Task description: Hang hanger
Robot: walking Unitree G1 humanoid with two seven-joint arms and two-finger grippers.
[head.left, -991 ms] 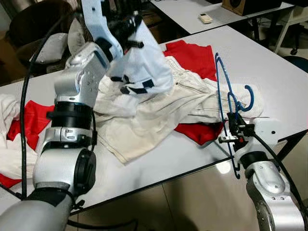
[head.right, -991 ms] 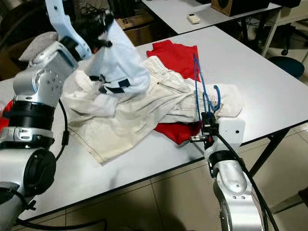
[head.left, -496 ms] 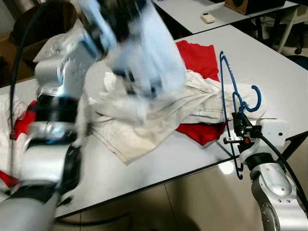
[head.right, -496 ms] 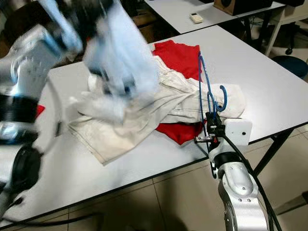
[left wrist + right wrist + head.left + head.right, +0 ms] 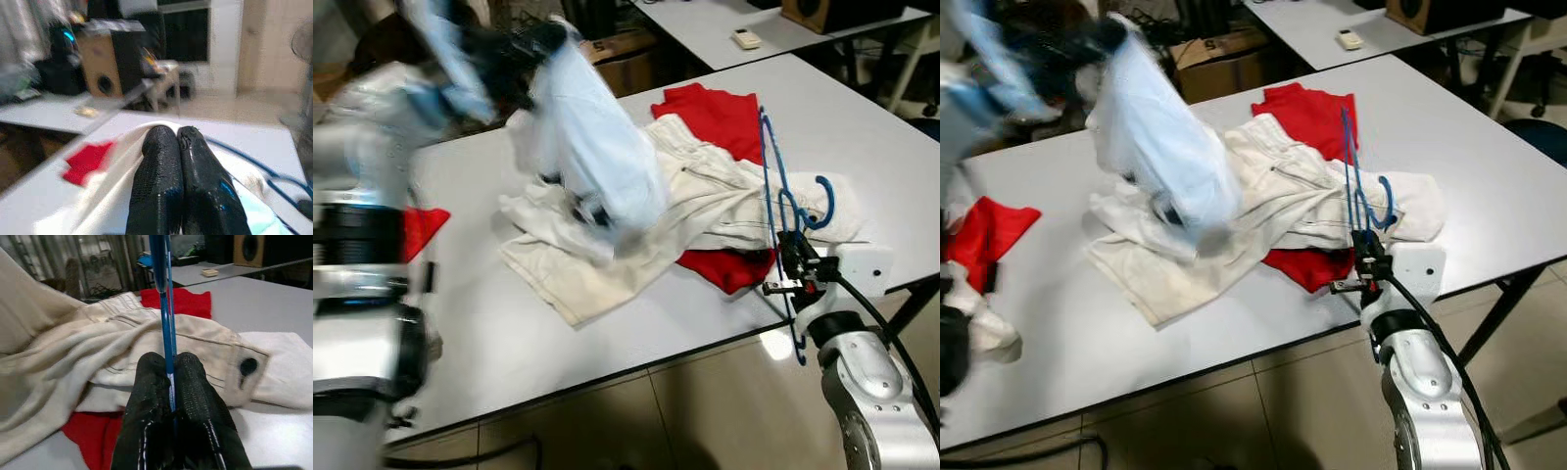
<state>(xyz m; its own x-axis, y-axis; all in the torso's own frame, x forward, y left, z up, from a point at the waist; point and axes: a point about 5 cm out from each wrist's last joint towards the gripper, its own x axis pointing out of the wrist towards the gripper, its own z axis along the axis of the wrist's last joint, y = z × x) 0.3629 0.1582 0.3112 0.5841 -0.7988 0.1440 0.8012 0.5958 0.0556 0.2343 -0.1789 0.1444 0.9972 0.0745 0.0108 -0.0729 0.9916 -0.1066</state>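
the left gripper (image 5: pixel 533 44), fingers pinched on the white shirt (image 5: pixel 592 147), has swung it up and left over the counter (image 5: pixel 489 323); the right gripper (image 5: pixel 795 259) still clamps the blue hanger (image 5: pixel 769 176) upright at the counter's edge, so shirt and hanger are not yet together

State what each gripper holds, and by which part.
Right gripper: blue hanger, pinched on its thin bar. Left gripper: white garment, lifted by a fold.
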